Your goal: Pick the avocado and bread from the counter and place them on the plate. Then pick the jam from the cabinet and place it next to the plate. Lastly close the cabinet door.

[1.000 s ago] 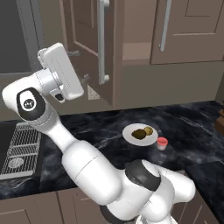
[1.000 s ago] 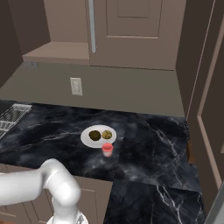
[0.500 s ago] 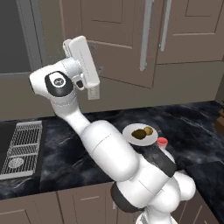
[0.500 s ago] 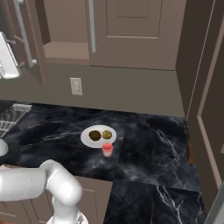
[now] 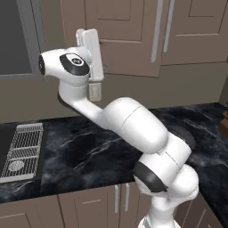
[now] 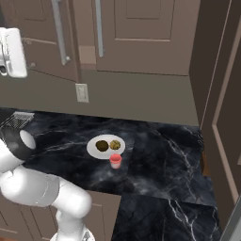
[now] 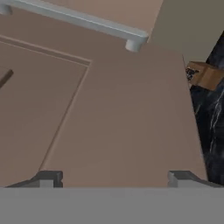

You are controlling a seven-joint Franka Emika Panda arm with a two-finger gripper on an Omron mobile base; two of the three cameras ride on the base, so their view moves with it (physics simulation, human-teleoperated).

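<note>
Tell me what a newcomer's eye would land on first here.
First the white arm, raised high with its tool facing the brown cabinet door, open fingertips close to the panel below the grey handle. Next, on the black marble counter, the white plate holding two food items, the red-lidded jam just in front of it.

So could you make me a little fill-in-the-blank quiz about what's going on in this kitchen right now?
1. The white plate carries ____ food items.
2. The red-lidded jam stands on the counter, right beside the ____.
3. The tool faces a brown cabinet ____.
4. The tool's fingertips hold ____.

Missing words: two; plate; door; nothing
</note>
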